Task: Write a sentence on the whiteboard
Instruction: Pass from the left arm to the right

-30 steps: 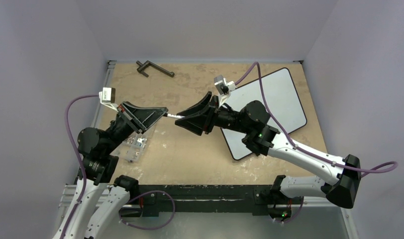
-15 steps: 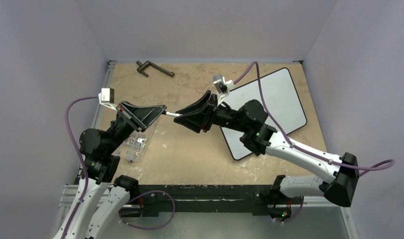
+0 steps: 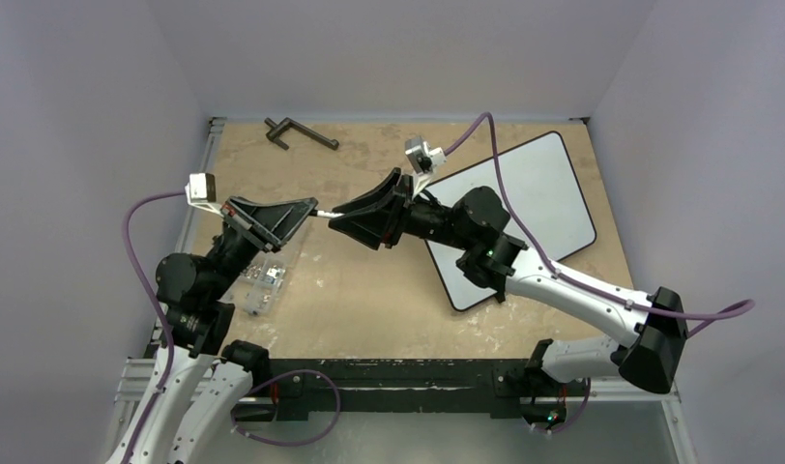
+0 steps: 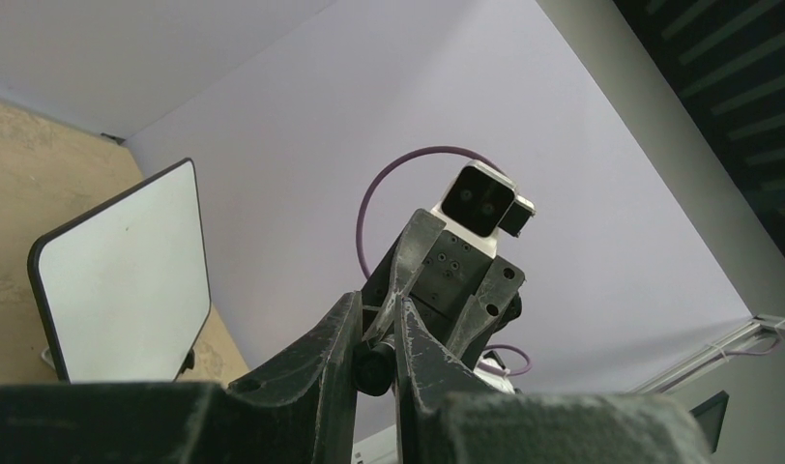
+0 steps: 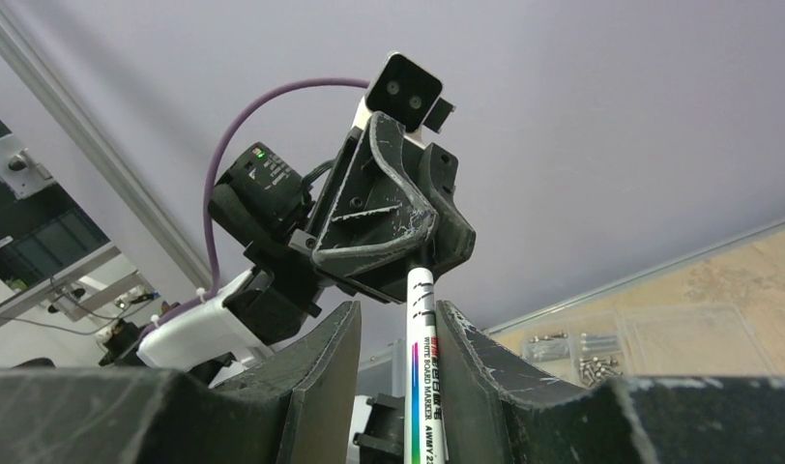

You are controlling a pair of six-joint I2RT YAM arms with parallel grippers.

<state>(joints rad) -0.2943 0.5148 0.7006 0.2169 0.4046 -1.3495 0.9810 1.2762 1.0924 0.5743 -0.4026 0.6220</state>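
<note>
My left gripper [image 3: 312,211] clamps one end of the marker [image 5: 422,360]; my right gripper [image 3: 334,216] sits close around it, pinching or not I cannot tell. The whiteboard [image 3: 548,188] lies flat at far right

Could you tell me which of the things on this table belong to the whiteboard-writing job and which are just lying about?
For the job:
- whiteboard, blank where visible
- board marker, its end in the left gripper

Lying about:
- clear plastic box of screws
- dark metal crank-shaped tool at the far edge
</note>
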